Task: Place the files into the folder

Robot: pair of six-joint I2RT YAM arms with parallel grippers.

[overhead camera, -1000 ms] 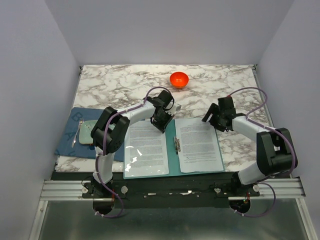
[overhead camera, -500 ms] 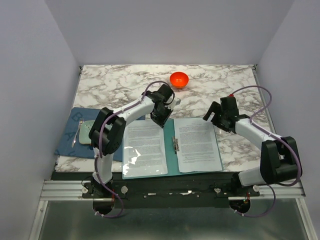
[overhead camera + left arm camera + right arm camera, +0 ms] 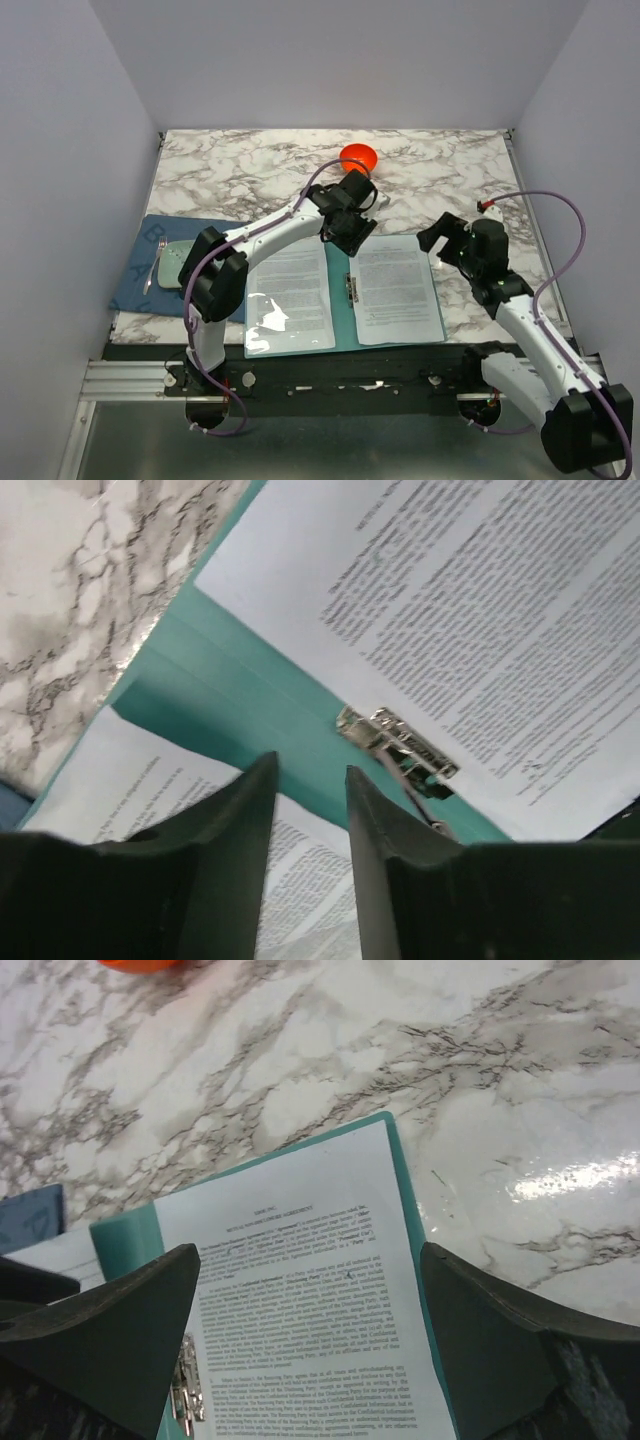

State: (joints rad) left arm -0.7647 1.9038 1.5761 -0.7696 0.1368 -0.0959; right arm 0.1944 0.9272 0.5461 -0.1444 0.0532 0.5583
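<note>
The teal folder (image 3: pixel 341 300) lies open near the table's front edge, its metal clip (image 3: pixel 352 289) on the spine. The files (image 3: pixel 398 288), white printed sheets, lie flat on its right half. Another printed sheet (image 3: pixel 290 285) sits under the glossy clear sleeve on the left half. My left gripper (image 3: pixel 352 234) hovers over the top of the spine, open and holding nothing. In the left wrist view its fingertips (image 3: pixel 310 765) frame the teal folder (image 3: pixel 250 715), close to the clip (image 3: pixel 395 745). My right gripper (image 3: pixel 441 240) is wide open above the files' far right corner (image 3: pixel 320 1300), apart from them.
An orange bowl (image 3: pixel 358 158) stands at the back of the marble table, just beyond my left wrist. A dark blue mat (image 3: pixel 145 290) at the left carries a pale green tray (image 3: pixel 175 265) and a utensil (image 3: pixel 158 262). Walls close in on three sides.
My left gripper has gone from shut to open and shifted right toward the top of the spine. The right arm has drawn back to the right, its gripper widening fully.
</note>
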